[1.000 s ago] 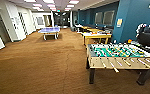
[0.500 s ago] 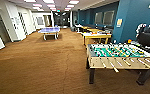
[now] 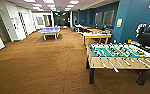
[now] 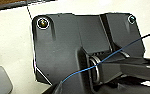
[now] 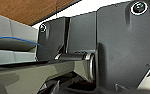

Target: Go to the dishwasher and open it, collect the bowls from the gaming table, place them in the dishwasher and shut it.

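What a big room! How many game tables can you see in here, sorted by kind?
Table-football table: 1
Table-tennis table: 1
Total: 2 game tables
The yellow wooden tables farther back run together, so they are left uncounted.

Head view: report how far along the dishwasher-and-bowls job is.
Done: nothing the pictures can confirm. In hand: the robot stands on brown carpet in a long games room, the foosball table close on the right, a blue table-tennis table and yellow tables farther off. Left: as far as can be seen, every step.
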